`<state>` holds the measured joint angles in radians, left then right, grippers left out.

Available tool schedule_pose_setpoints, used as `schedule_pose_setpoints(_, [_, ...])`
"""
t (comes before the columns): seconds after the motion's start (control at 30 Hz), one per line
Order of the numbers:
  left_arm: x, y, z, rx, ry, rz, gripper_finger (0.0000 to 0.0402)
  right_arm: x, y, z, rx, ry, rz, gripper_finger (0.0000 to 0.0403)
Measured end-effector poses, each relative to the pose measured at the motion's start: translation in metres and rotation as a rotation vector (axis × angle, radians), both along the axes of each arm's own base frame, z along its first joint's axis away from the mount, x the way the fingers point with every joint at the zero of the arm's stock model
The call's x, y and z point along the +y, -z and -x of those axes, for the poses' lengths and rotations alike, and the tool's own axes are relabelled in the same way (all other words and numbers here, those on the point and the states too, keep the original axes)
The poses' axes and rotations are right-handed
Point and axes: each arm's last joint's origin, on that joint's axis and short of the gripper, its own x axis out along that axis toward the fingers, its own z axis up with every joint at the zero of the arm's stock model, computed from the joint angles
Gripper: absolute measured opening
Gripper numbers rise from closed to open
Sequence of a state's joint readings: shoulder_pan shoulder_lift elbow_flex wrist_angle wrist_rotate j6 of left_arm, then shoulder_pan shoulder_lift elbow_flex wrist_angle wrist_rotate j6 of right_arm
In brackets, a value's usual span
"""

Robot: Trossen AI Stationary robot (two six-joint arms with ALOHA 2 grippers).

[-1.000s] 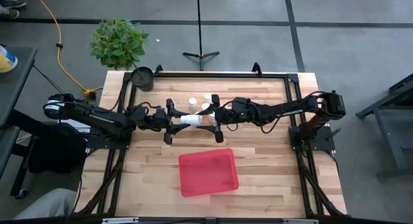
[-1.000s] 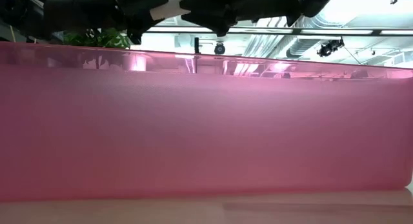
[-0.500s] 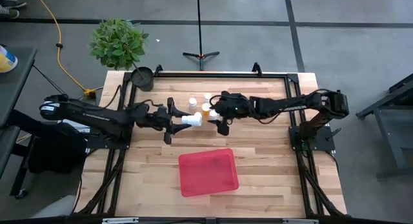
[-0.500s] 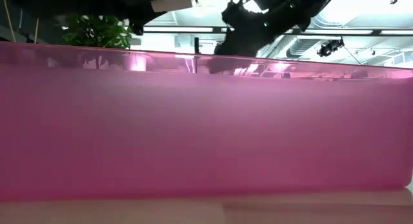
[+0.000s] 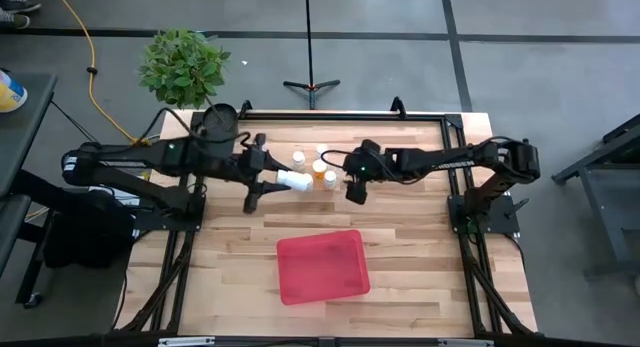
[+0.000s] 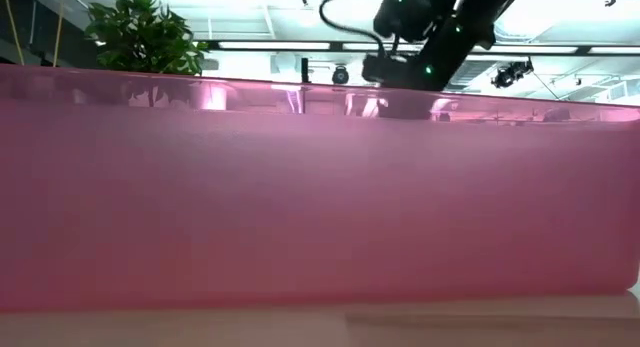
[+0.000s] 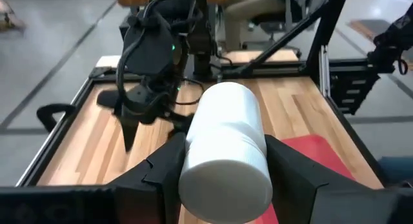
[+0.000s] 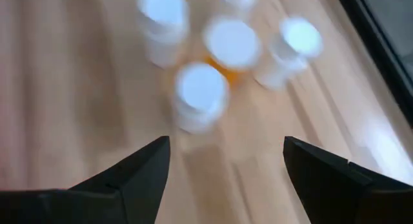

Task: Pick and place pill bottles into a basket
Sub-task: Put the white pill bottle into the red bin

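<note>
From above, the left gripper clenches a small white cylindrical pill bottle over the wooden desk, beyond the shallow red plastic basket. Low down, the basket's wall fills the frame. Left wrist: dark fingers pinch the bottle. Right wrist: the right gripper, spread and empty, hovers by five white-capped bottles.

The basket sits on the table, near the front edge. Behind it, toward the back of the table, the pill bottles stand close together. The left claw is just left of them and holds one bottle lying on its side. The right claw is just right of the group. A pot sits at the back left corner.
</note>
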<state>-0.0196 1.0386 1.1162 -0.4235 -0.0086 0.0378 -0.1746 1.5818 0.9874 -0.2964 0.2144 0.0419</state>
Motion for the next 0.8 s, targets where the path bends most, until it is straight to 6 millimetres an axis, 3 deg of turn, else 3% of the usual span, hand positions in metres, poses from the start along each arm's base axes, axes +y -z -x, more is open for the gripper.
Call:
schedule_pose_setpoints(0.17, [0.000,-0.019,-0.002,0.102,-0.007,0.014,0.0207,-0.013,0.006,0.013,0.095,0.164,-0.015,0.0292])
schedule_pose_setpoints(0.57, [-0.005,-0.032,-0.071,0.529,0.048,-0.018,0.0207,-0.029,0.012,0.028,0.162,0.332,-0.104,0.0291])
schedule_pose_setpoints(0.8, [-0.008,-0.041,-0.100,0.646,0.078,-0.013,0.0207,-0.034,0.016,0.041,0.264,0.431,-0.115,0.0291])
